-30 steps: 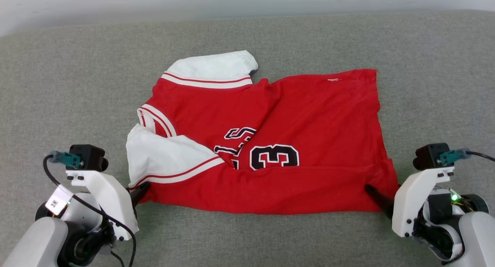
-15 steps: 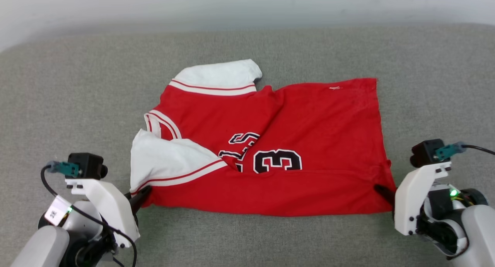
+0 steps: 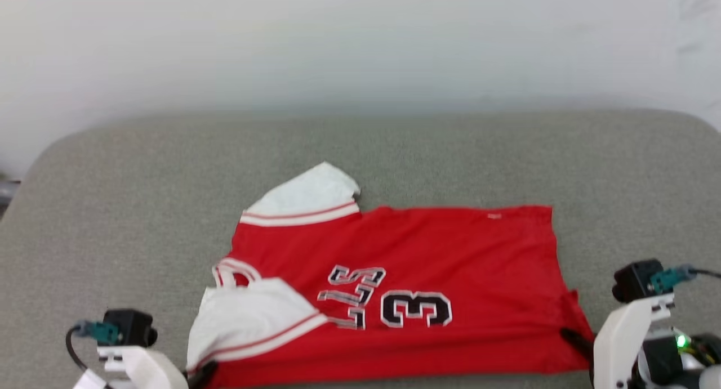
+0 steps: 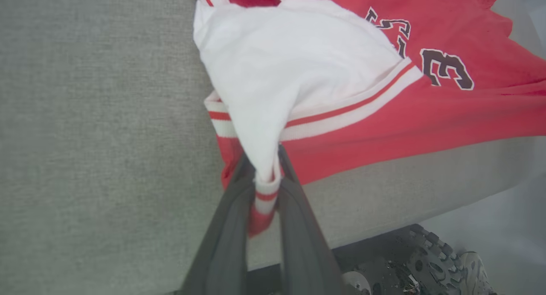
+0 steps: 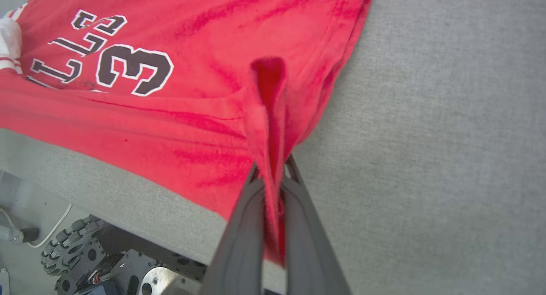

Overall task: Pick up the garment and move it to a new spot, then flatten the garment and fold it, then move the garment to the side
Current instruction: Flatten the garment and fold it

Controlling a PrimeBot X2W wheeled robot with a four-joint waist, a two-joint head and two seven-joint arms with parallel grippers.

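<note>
Creases are what changed most: a second ago a deep diagonal fold ran across the chest of the garment (image 3: 428,265), and now it is almost gone, so the black lettering (image 3: 352,296) next to the "3" can be read nearly whole. The whole head view has also slid downward, with much more of the pale wall (image 3: 338,40) in it. I take that as the robot's head moving, not as a jump of the cloth. The shirt lies front side up on the grey cushion (image 3: 112,209), in the front half of it, and its near edge is now close to the cushion's front edge but not over it. The left gripper (image 4: 262,167) stands at the front left of the cushion, its fingers clenched on the striped cuff of the white sleeve (image 4: 298,73). The right gripper (image 5: 273,167), at the front right of the cushion, is clamped on a pinch of red fabric at the hem corner, which is raised a little from the cushion. It seems to me both arms have pulled the cloth toward the front edge to stretch it, so the flattening is in progress and not finished: the near sleeve is folded over the chest. Little cushion remains in front, so more pulling could bring the shirt over the edge.
</note>
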